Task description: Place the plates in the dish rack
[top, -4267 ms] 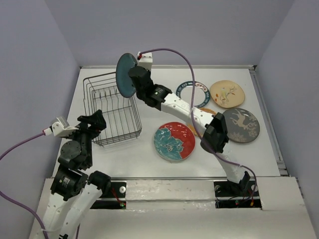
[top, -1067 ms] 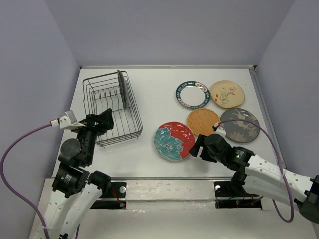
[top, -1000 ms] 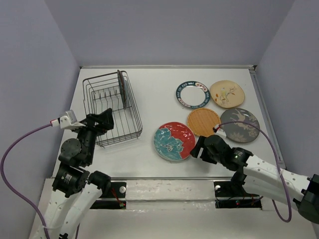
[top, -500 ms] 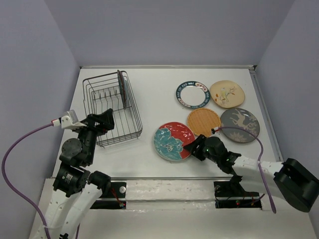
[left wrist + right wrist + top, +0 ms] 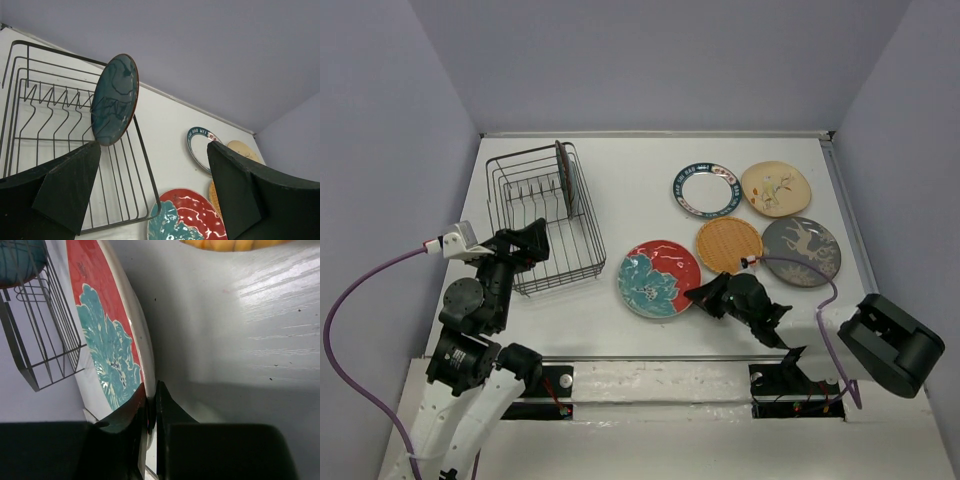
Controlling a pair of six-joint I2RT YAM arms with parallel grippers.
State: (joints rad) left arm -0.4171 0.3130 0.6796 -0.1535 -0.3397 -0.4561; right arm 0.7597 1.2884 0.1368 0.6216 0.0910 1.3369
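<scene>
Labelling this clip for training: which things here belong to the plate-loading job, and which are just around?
Job: dish rack, teal plate standing in it, red-and-teal plate in the right gripper, orange plate, patterned-rim plate, cream floral plate, grey deer plate.
Just around: purple cable, table.

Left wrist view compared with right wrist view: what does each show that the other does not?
Only left wrist: the open left gripper, the rimmed plate and the cream plate. Only right wrist: the right gripper shut on the red plate's rim. Both: the red plate, the rack and an edge of the orange plate.
</scene>
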